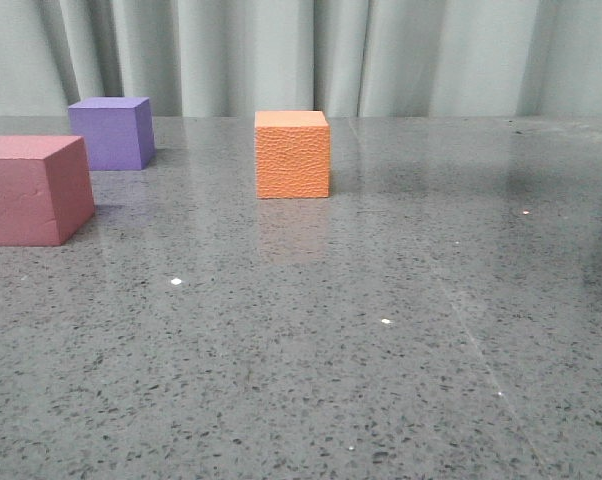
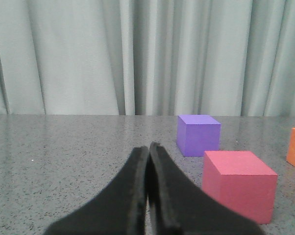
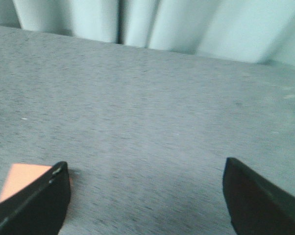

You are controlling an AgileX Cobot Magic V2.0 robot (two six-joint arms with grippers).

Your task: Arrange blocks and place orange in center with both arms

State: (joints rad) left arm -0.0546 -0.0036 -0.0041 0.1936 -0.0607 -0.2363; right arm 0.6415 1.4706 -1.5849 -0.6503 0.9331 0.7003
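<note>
Three foam cubes stood on the speckled grey table [image 1: 381, 380] in the front view: the orange cube [image 1: 293, 154] near the middle at about twelve o'clock, the purple cube [image 1: 112, 132] back at ten o'clock, and the pink-red cube [image 1: 33, 189] nearer at nine o'clock, cut off by the frame's left edge. All three sat apart from one another, none touching. Neither arm showed in the front view.

Seen from its wrist camera, the left gripper [image 2: 148, 147] had its fingers pressed together, holding nothing, with the pink-red cube [image 2: 239, 183] just beside it and the purple cube [image 2: 198, 134] beyond. The right gripper [image 3: 145, 171] had its fingers spread wide with only bare table between them; a corner of the orange cube [image 3: 25, 178] peeked out beside one finger. That view was blurred, so the gap to the cube could not be judged.

The likely risk was a finger nudging a light foam cube and sliding or tipping it on the glossy top; the left fingers would also need to part before any grasp. The pink-red cube lay close to the front view's left edge, but the table ran on well past it. Wide open room lay from one through six o'clock for moving cubes.
</note>
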